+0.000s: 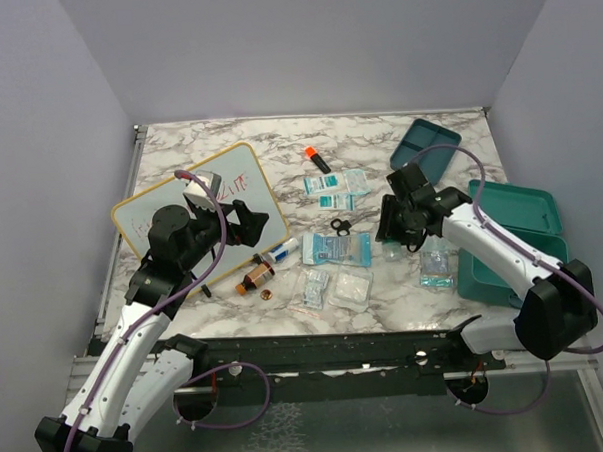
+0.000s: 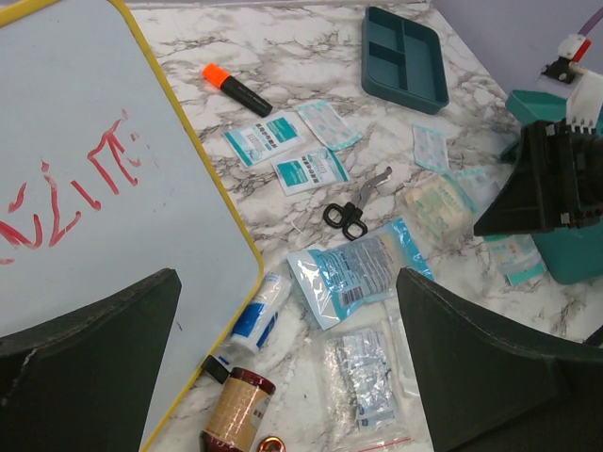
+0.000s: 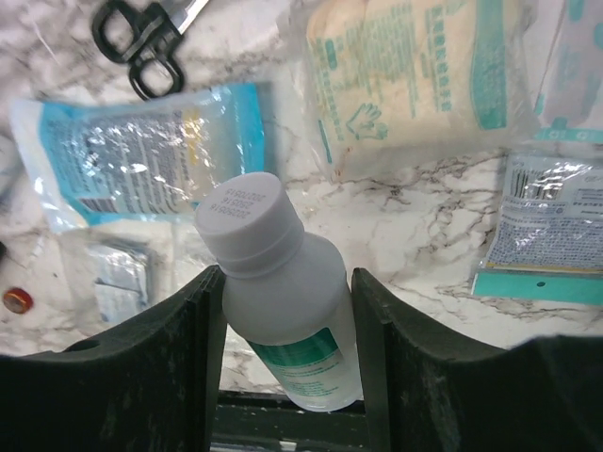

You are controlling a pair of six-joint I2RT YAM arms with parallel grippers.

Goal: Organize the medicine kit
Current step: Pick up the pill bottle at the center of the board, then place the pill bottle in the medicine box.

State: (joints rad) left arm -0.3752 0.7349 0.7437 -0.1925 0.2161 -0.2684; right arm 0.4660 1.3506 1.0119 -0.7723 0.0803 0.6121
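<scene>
The teal medicine kit case (image 1: 521, 208) lies open at the right edge of the table, and its divided tray insert (image 1: 425, 146) sits apart at the back right. My right gripper (image 3: 287, 311) is shut on a white bottle (image 3: 283, 292) with a teal label, both fingers pressed against its sides above the marble. From above, that gripper (image 1: 396, 222) hangs just left of the case. My left gripper (image 2: 287, 348) stands open and empty over the whiteboard's corner, above a white bottle with a blue label and a brown bottle (image 2: 236, 410).
A yellow-framed whiteboard (image 1: 196, 206) lies at the left. Scissors (image 1: 340, 225), an orange-capped marker (image 1: 317, 158), a blue pouch (image 1: 341, 248), several flat packets (image 1: 335, 184) and clear bags (image 1: 350, 287) are scattered mid-table. More packets (image 1: 436, 267) lie beside the case.
</scene>
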